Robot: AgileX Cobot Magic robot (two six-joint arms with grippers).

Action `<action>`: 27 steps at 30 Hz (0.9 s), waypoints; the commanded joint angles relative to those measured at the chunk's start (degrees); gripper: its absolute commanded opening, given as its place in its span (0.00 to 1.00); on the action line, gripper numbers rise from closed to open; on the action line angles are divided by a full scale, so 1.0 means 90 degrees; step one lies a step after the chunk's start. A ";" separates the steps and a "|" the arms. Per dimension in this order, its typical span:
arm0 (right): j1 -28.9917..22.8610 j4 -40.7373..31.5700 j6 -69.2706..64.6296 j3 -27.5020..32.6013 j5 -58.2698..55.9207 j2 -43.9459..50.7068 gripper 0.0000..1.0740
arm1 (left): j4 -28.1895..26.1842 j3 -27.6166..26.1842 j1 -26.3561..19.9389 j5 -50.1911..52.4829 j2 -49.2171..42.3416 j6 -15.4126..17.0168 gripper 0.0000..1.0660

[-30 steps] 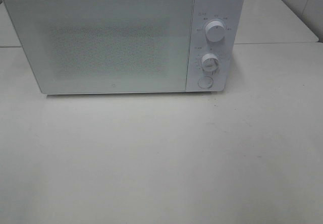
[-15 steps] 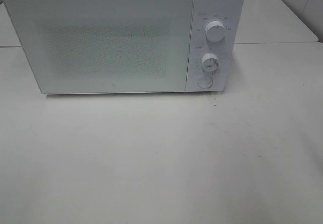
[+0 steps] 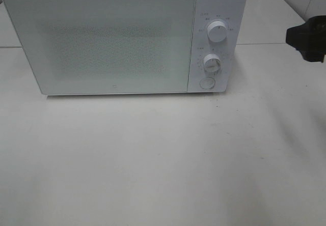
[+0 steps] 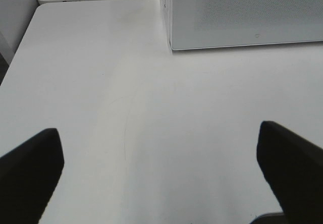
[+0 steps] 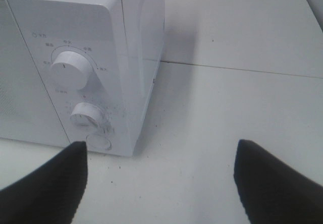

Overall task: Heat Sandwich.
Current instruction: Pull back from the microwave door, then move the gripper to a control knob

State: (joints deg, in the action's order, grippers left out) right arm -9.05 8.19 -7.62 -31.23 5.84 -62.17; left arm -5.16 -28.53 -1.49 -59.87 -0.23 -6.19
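Observation:
The sandwich is out of view in every frame. A white microwave [image 3: 102, 43] stands at the back of the table with its door shut; the door's mesh window shows nothing inside. Its panel carries an upper knob [image 3: 217, 32], a lower knob [image 3: 212, 63] and a round button [image 3: 206, 82]. My right gripper [image 5: 159, 173] is open and empty, hovering off the microwave's right front corner, facing the knobs [image 5: 70, 68]; it shows as a dark shape [image 3: 309, 38] at the right edge. My left gripper [image 4: 159, 153] is open and empty over bare table, left of the microwave [image 4: 242, 12].
The white table [image 3: 163, 154] stretches in front of the microwave. A seam to a second table [image 3: 275, 44] runs behind on the right, and the table's left edge [image 4: 15, 57] shows in the left wrist view.
A dark part of my right arm has come into the exterior high view at the right edge, where nothing showed before. The microwave has not moved.

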 commanded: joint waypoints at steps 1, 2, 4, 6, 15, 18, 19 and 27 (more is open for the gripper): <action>0.0045 0.0038 0.0025 -0.0013 0.0942 -0.0535 0.71 | -0.0032 0.0013 -0.0013 0.0102 -0.0172 0.0019 0.94; 0.0045 0.0038 0.0025 -0.0013 0.0942 -0.0535 0.71 | -0.0032 0.0013 -0.0013 0.0102 -0.0172 0.0019 0.94; 0.0045 -0.0006 0.0064 -0.0013 0.1502 -0.0853 0.71 | -0.0032 0.0013 -0.0013 0.0102 -0.0172 0.0019 0.94; 0.0038 -0.0229 0.0274 -0.0013 0.2260 -0.1394 0.71 | -0.0032 0.0013 -0.0013 0.0102 -0.0172 0.0019 0.94; -0.0439 -0.1802 0.1770 -0.0013 0.3960 -0.2725 0.71 | -0.0032 0.0013 -0.0013 0.0102 -0.0172 0.0019 0.94; -0.0694 -0.2222 0.2171 -0.0013 0.4265 -0.2967 0.71 | -0.0032 0.0013 -0.0013 0.0102 -0.0172 0.0019 0.94; -0.0929 -0.2566 0.2368 0.0032 0.4635 -0.3196 0.71 | -0.0032 0.0013 -0.0013 0.0102 -0.0172 0.0019 0.94; -0.1681 -0.3380 0.2336 0.0306 0.5901 -0.3877 0.71 | -0.0032 0.0013 -0.0013 0.0102 -0.0172 0.0019 0.94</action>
State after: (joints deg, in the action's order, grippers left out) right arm -23.72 -21.31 12.89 -28.59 56.84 -96.94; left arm -5.16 -28.53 -1.49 -59.87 -0.23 -6.19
